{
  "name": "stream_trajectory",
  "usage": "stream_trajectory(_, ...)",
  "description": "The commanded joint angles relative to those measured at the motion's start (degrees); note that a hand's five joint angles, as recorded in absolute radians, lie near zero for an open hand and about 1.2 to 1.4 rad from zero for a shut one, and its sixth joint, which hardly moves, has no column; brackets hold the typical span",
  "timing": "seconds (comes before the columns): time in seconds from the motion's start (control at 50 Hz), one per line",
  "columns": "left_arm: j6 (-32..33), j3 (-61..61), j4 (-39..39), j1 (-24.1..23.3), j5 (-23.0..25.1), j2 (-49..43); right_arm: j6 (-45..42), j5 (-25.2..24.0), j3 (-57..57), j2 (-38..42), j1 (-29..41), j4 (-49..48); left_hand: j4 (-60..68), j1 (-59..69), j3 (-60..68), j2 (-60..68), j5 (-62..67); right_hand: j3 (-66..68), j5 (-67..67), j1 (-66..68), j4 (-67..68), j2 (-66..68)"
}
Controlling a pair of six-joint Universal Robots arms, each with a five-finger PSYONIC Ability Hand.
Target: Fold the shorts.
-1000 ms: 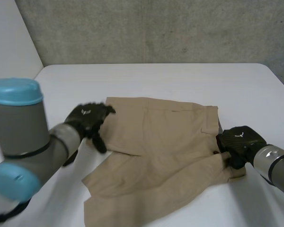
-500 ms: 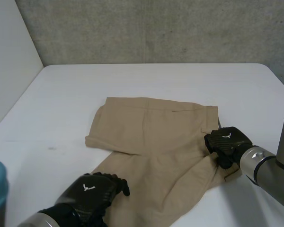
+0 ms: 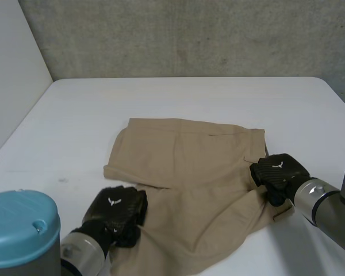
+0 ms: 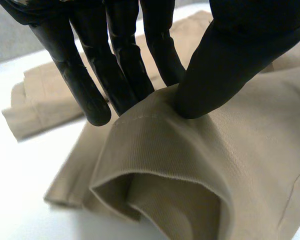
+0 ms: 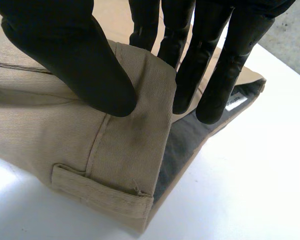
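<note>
Shorts, tan: lying mid-surface, white. Left hand — thumb and fingers pinched on the near leg's hem. Right hand — thumb and fingers pinched on the waistband corner.

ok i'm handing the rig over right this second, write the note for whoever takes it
Left hand: shut, thumb and fingers pinching the hem of the near leg of the shorts.
Right hand: shut, pinching the near waistband corner.
The shorts lie on the white table, waistband on the Right hand's side, leg hems on the Left hand's side, far leg flat.
Done: both near corners are gripped.
Left: no finished fold shows. The likely next move is to carry the near half over the far half, then fold again.
</note>
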Motion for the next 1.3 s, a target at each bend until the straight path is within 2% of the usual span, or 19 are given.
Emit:
stream_trajectory(0.02,0.17,4.6,-1.1,2.63,0.53,0.73,-4.06,-0.03,-0.65,-2.7,-0.58,3.6,11.32,14.54,12.19,11.62,14.58,12.07,13.03,25.9,11.74,12.58)
stream_trajectory(0.12,2.8,8.38,-1.54,7.12,4.04,-0.32,-5.04,-0.11,-3.45,-2.79,-0.15,4.48,11.32,14.54,12.19,11.62,14.58,12.07,13.03,25.9,11.74,12.58)
stream_trajectory(0.14,4.29,9.95,-1.45,8.17,6.05,-1.55,-4.86,-0.03,-4.07,-2.79,-0.06,4.39,11.32,14.54,12.19,11.62,14.58,12.07,13.03,25.9,11.74,12.58)
stream_trajectory(0.22,8.69,15.93,-0.92,9.84,9.23,-8.14,-3.46,-0.11,-7.76,-1.56,0.12,3.78,11.32,14.54,12.19,11.62,14.58,12.07,13.03,25.9,11.74,12.58)
stream_trajectory(0.28,11.5,23.2,-0.75,11.77,9.41,-14.18,-1.79,0.59,-12.33,2.56,0.21,2.11,11.32,14.54,12.19,11.62,14.58,12.07,13.03,25.9,11.74,12.58)
stream_trajectory(0.38,12.47,35.09,-0.75,13.89,9.15,-22.73,1.2,3.92,-20.32,9.24,0.38,-2.71,11.32,14.54,12.19,11.62,14.58,12.07,13.03,25.9,11.74,12.58)
stream_trajectory(0.46,12.65,46.05,-0.05,15.2,9.5,-31.94,2.08,4.81,-26.03,14.94,1.08,-6.67,11.32,14.54,12.19,11.62,14.58,12.07,13.03,25.9,11.74,12.58)
stream_trajectory(0.62,12.56,55.93,5.4,15.74,9.85,-41.72,1.29,9.73,-33.26,23.57,2.23,-12.13,11.32,14.54,12.19,11.62,14.58,12.07,13.03,25.9,11.74,12.58)
stream_trajectory(0.68,12.57,54.27,5.32,14.86,10.03,-41.99,1.29,9.82,-32.73,23.67,3.63,-12.04,8.02,11.23,8.88,8.31,11.27,12.07,13.03,25.9,11.74,12.58)
stream_trajectory(0.7,12.48,53.39,5.23,14.68,10.03,-41.99,1.29,9.73,-31.77,23.32,4.16,-12.04,-0.84,2.37,0.02,-0.55,2.41,12.07,13.03,25.9,11.74,12.58)
stream_trajectory(0.72,12.48,51.04,5.32,14.51,10.11,-41.64,1.38,9.73,-31.15,23.05,4.25,-12.04,-24.58,-21.37,-23.71,-24.29,-21.32,12.07,13.03,25.9,11.74,12.58)
stream_trajectory(0.74,12.56,49.88,5.32,14.24,10.12,-41.29,1.38,9.73,-30.71,22.7,4.34,-12.04,-35.47,-32.26,-34.61,-35.18,-32.22,12.07,13.03,25.9,11.74,12.58)
stream_trajectory(0.76,12.65,48.91,5.32,14.07,10.03,-40.76,1.38,9.73,-30.01,22.35,4.43,-12.04,-42.24,-39.03,-41.38,-41.95,-38.99,12.07,13.03,25.9,11.74,12.58)
stream_trajectory(0.78,12.65,48.03,5.32,13.72,10.03,-40.06,1.38,9.64,-28.96,21.39,4.43,-12.04,-43.64,-40.43,-42.78,-43.35,-40.39,12.07,13.03,25.9,11.74,12.58)
stream_trajectory(0.96,11.95,38.55,5.23,13.54,9.15,-26.98,1.38,9.38,-25.0,16.9,4.52,-11.95,-41.81,-38.6,-40.95,-41.52,-38.56,12.07,13.03,25.9,11.74,12.58)
stream_trajectory(1.04,12.12,33.89,5.14,13.45,9.67,-23.37,1.47,9.38,-23.77,15.85,4.52,-11.95,-33.6,-30.38,-32.73,-33.31,-30.34,12.07,13.03,25.9,11.74,12.58)
stream_trajectory(1.16,12.21,30.01,4.62,12.84,9.68,-22.3,1.38,9.47,-22.97,15.41,4.6,-12.04,-29.7,-26.48,-28.83,-29.4,-26.44,12.07,13.03,25.9,11.74,12.58)
stream_trajectory(1.3,11.95,27.99,-0.21,12.66,9.41,-21.51,1.2,9.64,-22.8,15.58,4.69,-12.04,-29.53,-26.32,-28.66,-29.24,-26.27,12.07,13.03,25.9,11.74,12.58)
